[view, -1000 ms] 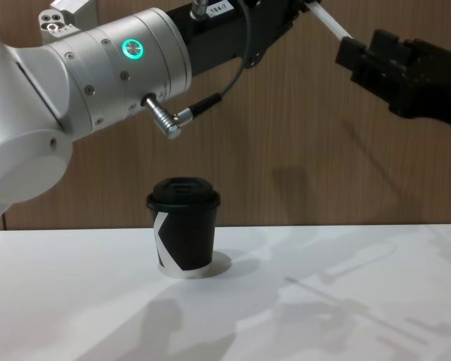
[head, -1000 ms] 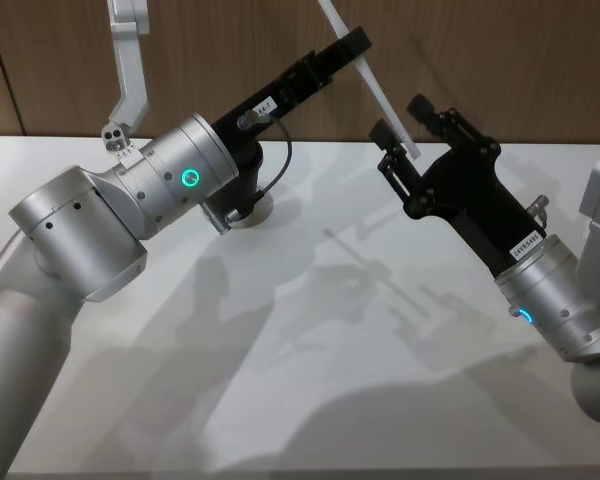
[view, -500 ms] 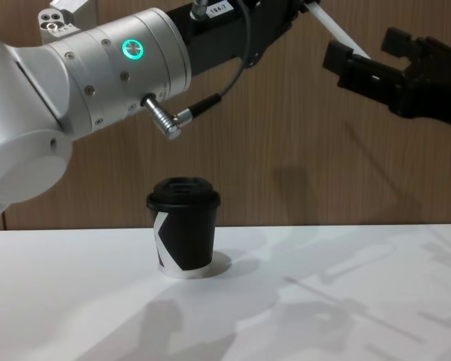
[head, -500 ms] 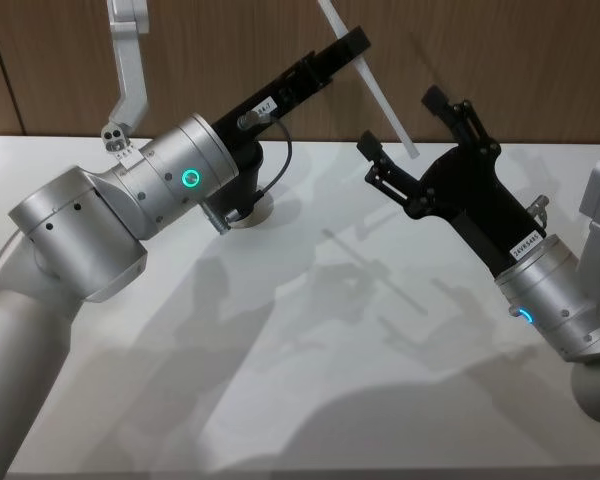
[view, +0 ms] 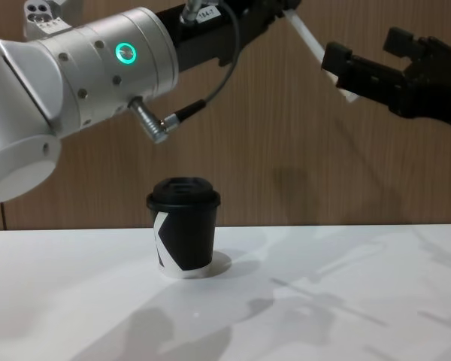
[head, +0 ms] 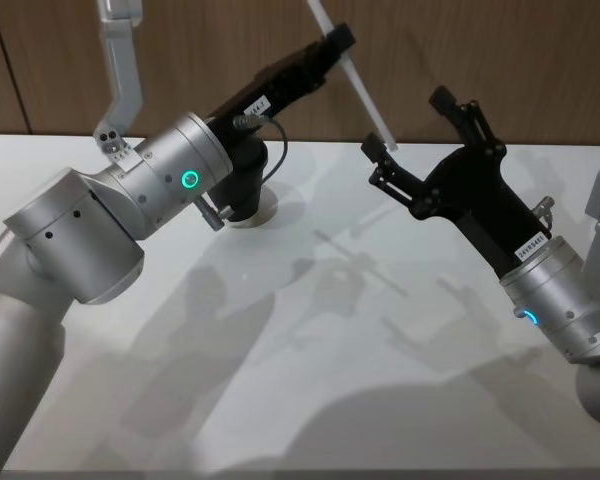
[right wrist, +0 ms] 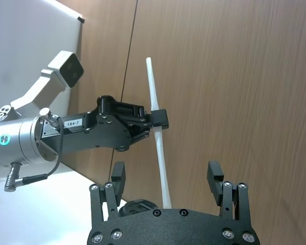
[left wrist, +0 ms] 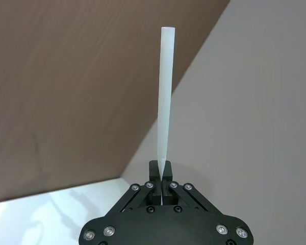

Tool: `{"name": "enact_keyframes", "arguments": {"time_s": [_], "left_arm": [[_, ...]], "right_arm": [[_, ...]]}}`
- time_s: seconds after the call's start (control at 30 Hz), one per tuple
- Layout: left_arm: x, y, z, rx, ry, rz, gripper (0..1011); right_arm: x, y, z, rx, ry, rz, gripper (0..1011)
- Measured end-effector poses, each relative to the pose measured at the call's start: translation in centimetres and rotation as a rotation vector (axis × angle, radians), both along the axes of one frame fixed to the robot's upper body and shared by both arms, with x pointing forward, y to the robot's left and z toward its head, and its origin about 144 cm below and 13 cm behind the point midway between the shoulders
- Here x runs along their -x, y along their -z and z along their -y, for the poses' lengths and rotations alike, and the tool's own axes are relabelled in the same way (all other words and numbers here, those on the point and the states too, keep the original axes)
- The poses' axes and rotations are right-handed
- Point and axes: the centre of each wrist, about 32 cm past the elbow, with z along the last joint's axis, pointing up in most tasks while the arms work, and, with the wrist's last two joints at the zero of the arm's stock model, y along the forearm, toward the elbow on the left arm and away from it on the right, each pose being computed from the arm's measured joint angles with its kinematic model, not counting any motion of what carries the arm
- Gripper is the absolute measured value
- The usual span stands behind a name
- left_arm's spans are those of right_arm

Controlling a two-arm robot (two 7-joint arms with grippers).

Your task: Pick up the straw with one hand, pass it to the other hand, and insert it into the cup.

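Since a second ago, the right gripper [head: 425, 125] has let go of the straw [head: 352, 80] and spread its fingers wide, while the left gripper [head: 338, 40] has carried the straw a little to the left, away from it. In the right wrist view the right fingers stand well apart on either side of the straw's lower end, touching nothing. The left gripper [right wrist: 158, 119] is clenched on the straw near its middle; the left wrist view shows the tube [left wrist: 164, 109] pinched between the closed fingertips and sticking straight out.

The straw hangs in the air, tilted, high above the table [head: 310, 330], its lower end near the right fingers. The cup [view: 183, 226] stands upright on the table with its lid on, below and to the left of the straw in the chest view, partly hidden behind the left arm in the head view.

The pick-up and the hand-over look done. What is left is the insertion: the left arm must bring the straw's lower end over the lid's opening, turn it upright and push it down.
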Motion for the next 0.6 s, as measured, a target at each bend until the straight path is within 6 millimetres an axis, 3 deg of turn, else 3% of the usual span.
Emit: {"name": "enact_keyframes", "arguments": {"time_s": [0.6], "left_arm": [[1.4, -1.1, -1.5, -0.219, -0.252, 0.2, 14]], "right_arm": [[0.0, 0.0, 0.0, 0.0, 0.0, 0.0, 1001]]}}
